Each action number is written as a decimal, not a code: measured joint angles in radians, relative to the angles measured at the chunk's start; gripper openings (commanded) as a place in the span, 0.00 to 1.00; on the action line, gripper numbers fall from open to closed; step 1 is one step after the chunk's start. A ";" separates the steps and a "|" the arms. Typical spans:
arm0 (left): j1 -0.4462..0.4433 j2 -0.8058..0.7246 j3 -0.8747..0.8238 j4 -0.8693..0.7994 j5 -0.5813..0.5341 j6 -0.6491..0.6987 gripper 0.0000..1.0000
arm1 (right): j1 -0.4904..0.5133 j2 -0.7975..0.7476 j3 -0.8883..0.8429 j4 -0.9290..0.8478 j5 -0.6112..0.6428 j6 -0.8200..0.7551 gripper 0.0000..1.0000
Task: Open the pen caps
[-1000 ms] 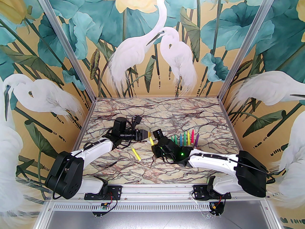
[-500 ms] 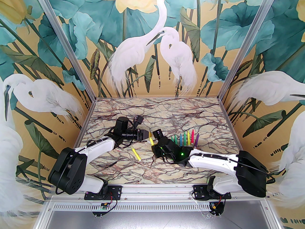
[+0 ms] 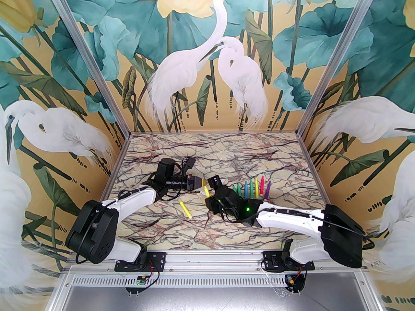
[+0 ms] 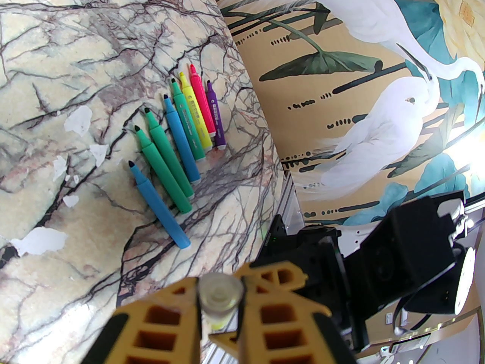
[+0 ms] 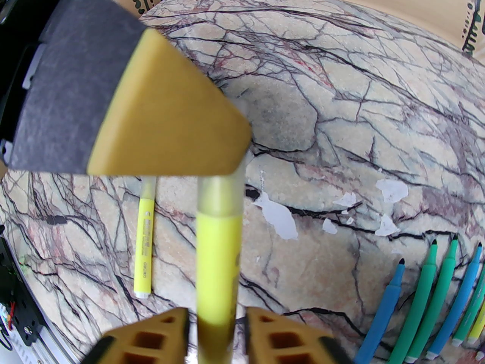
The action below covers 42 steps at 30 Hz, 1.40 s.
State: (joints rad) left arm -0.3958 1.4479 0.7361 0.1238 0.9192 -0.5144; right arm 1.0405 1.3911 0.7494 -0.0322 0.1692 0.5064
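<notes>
1. My left gripper (image 4: pixel 219 298) is clamped on the clear cap (image 4: pixel 220 292) of a yellow pen, with one yellow finger on each side. From my left wrist I look straight at the cap's round end.
2. My right gripper (image 5: pixel 216 332) is closed around the yellow pen (image 5: pixel 219 264) lower down its body and holds it above the surface (image 5: pixel 341 146).
3. From the right wrist, the cap sits against the yellow body with no gap that I can make out. Its far end is hidden behind my left finger.
4. From the top camera, my two grippers meet near the middle of the surface, with the held pen slanting between them.
5. A second yellow pen (image 5: pixel 144 248) lies flat on the surface just left of the held one, nearer the arm bases. Its see-through cap is on, and neither gripper touches it.
6. A row of pens (image 4: pixel 182 142) lies side by side to the right of my right gripper: blue, green, green, blue, green, yellow, pink, purple. Their tips are bare and point toward the far wall.
7. White flecks (image 4: pixel 77 119) mark the marbled surface beside that row.
</notes>
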 measured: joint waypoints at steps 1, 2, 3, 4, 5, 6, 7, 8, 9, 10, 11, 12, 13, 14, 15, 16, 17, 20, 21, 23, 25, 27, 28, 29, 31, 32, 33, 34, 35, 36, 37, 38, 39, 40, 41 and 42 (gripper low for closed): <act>0.000 0.000 0.000 0.000 0.001 -0.002 0.08 | 0.000 0.000 0.000 0.000 0.003 -0.001 0.42; 0.000 0.000 0.000 0.000 0.001 -0.003 0.07 | 0.000 0.000 0.000 0.000 0.004 -0.002 0.43; 0.000 0.000 0.000 0.001 0.002 -0.008 0.07 | 0.000 0.000 0.000 0.000 0.008 -0.003 0.43; 0.000 0.000 0.000 0.002 0.005 -0.013 0.07 | 0.000 0.000 0.000 0.001 0.010 -0.003 0.43; 0.000 0.000 0.000 0.007 0.008 -0.018 0.07 | 0.000 0.001 0.000 0.002 0.011 -0.003 0.43; 0.000 0.000 0.000 0.014 0.014 -0.024 0.06 | -0.002 0.003 0.000 0.006 0.011 -0.003 0.43; 0.000 0.000 0.000 0.023 0.021 -0.029 0.06 | -0.003 0.007 0.000 0.011 0.011 -0.003 0.42; 0.000 0.000 0.000 0.030 0.027 -0.035 0.06 | -0.005 0.011 0.000 0.015 0.011 -0.003 0.41; 0.000 0.000 0.000 0.038 0.034 -0.041 0.06 | -0.007 0.017 0.000 0.021 0.011 -0.003 0.40; 0.000 0.000 0.000 0.047 0.039 -0.045 0.06 | -0.007 0.023 0.000 0.024 0.011 -0.003 0.37; 0.000 0.000 0.000 0.052 0.041 -0.048 0.06 | -0.009 0.029 0.000 0.029 0.011 -0.003 0.35; 0.000 0.000 0.000 0.059 0.045 -0.051 0.05 | -0.011 0.034 0.000 0.033 0.010 -0.003 0.31; 0.000 0.000 0.000 0.064 0.046 -0.054 0.03 | -0.011 0.037 -0.001 0.037 0.010 -0.004 0.27; 0.000 0.000 0.000 0.068 0.047 -0.055 0.03 | -0.013 0.038 -0.001 0.038 0.006 -0.004 0.24; 0.000 0.000 0.000 0.071 0.046 -0.056 0.01 | -0.013 0.039 -0.001 0.040 0.003 -0.004 0.20; 0.000 0.000 0.000 0.072 0.046 -0.058 0.00 | -0.013 0.039 -0.001 0.045 0.000 -0.003 0.17; 0.000 0.000 0.000 0.075 0.046 -0.060 0.00 | -0.013 0.039 -0.001 0.047 -0.003 -0.002 0.15; 0.000 0.000 0.000 0.075 0.041 -0.063 0.00 | -0.013 0.038 -0.004 0.052 -0.008 0.000 0.11; -0.002 0.000 0.000 0.075 0.037 -0.063 0.00 | -0.013 0.036 -0.007 0.055 -0.009 0.001 0.10; -0.005 0.000 0.000 0.073 0.032 -0.062 0.00 | -0.013 0.029 -0.019 0.060 -0.009 0.000 0.08; -0.011 0.000 0.001 0.067 0.026 -0.062 0.00 | -0.013 0.020 -0.030 0.063 -0.012 0.000 0.07; -0.016 0.000 0.005 0.059 0.022 -0.063 0.00 | -0.013 0.011 -0.040 0.067 -0.015 0.000 0.06; -0.018 0.000 0.008 0.056 0.021 -0.063 0.00 | -0.013 0.006 -0.046 0.072 -0.016 0.000 0.05; -0.018 0.000 0.010 0.051 0.021 -0.067 0.00 | -0.014 0.000 -0.051 0.077 -0.020 0.000 0.05; -0.020 0.000 0.013 0.045 0.022 -0.073 0.00 | -0.016 -0.009 -0.063 0.087 -0.028 -0.003 0.05; -0.021 0.000 0.013 0.044 0.022 -0.077 0.00 | -0.016 -0.013 -0.068 0.093 -0.033 -0.003 0.04; -0.021 0.000 0.013 0.041 0.022 -0.082 0.00 | -0.017 -0.017 -0.074 0.097 -0.037 -0.003 0.04; -0.021 0.000 0.013 0.038 0.022 -0.089 0.00 | -0.017 -0.021 -0.082 0.105 -0.039 -0.004 0.04; -0.020 0.000 0.013 0.035 0.023 -0.096 0.00 | -0.017 -0.025 -0.087 0.110 -0.040 -0.004 0.04; -0.019 0.000 0.013 0.032 0.023 -0.102 0.00 | -0.017 -0.031 -0.093 0.116 -0.041 -0.003 0.04; -0.018 0.000 0.013 0.030 0.023 -0.109 0.00 | -0.017 -0.038 -0.100 0.122 -0.042 -0.003 0.04; -0.016 0.000 0.013 0.028 0.023 -0.116 0.00 | -0.018 -0.043 -0.103 0.127 -0.042 -0.003 0.04; -0.014 0.000 0.013 0.027 0.024 -0.123 0.00 | -0.018 -0.048 -0.108 0.134 -0.042 -0.004 0.04; -0.012 0.000 0.013 0.027 0.026 -0.130 0.00 | -0.019 -0.053 -0.113 0.141 -0.043 -0.004 0.04; -0.010 -0.001 0.013 0.030 0.021 -0.139 0.00 | -0.019 -0.057 -0.116 0.139 -0.047 -0.003 0.04; 0.003 -0.001 0.015 0.038 0.002 -0.143 0.00 | -0.019 -0.065 -0.128 0.127 -0.049 -0.003 0.03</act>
State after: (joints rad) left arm -0.3927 1.4467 0.7509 0.1616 0.9207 -0.6571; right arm 1.0218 1.3262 0.6212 0.0952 0.1200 0.5034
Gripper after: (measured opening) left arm 0.142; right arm 0.178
